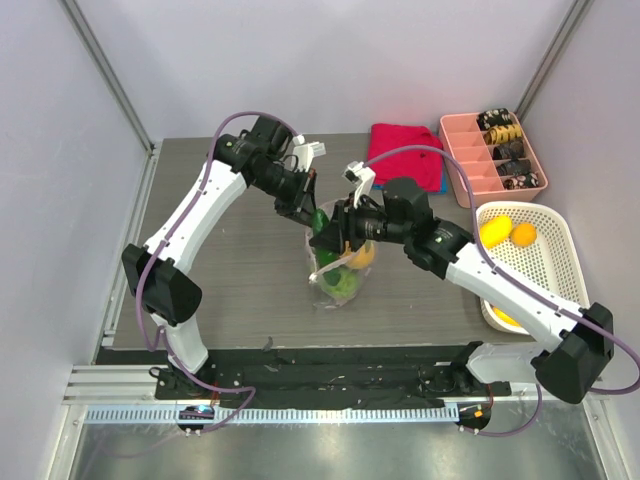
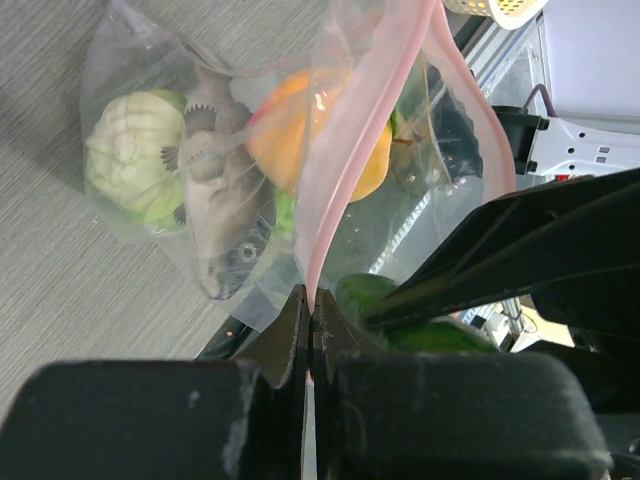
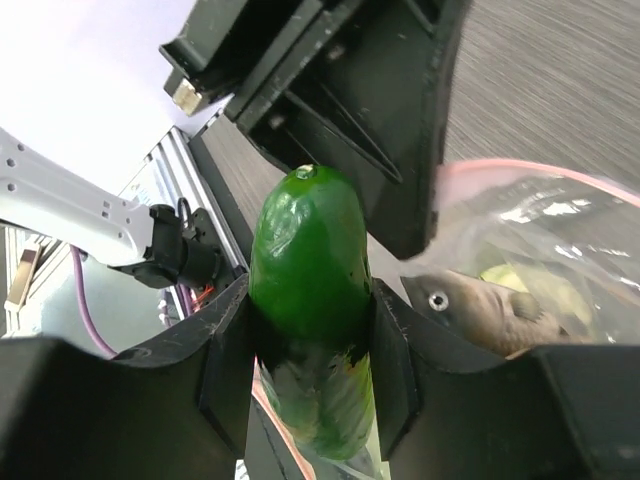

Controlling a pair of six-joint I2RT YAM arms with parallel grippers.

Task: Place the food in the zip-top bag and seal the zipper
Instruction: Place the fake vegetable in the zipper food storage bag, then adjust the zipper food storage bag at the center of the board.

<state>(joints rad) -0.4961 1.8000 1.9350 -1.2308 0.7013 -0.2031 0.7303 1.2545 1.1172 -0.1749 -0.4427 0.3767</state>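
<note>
Left fingers (image 2: 298,325) clenched on the zip-top bag (image 2: 335,130) rim, right fingers (image 3: 392,345) grasping the cucumber (image 3: 305,260). I'd keep the mouth wide and slide it in toward 6 o'clock.

Over the middle of the grey worktop (image 1: 240,270) both arms meet at a clear bag (image 1: 338,278) that stands with its mouth up. The left tool (image 1: 303,212) reaches its rim from the far left. The right tool (image 1: 328,240) comes in from the right, at a green cucumber (image 1: 319,221) slanting into the mouth. Orange and green pieces show through the plastic (shapes unclear). To the right are a red cloth (image 1: 405,152), a pink tray (image 1: 468,150) and a white basket (image 1: 545,262) holding a lemon (image 1: 494,231) and an orange (image 1: 523,234).
</note>
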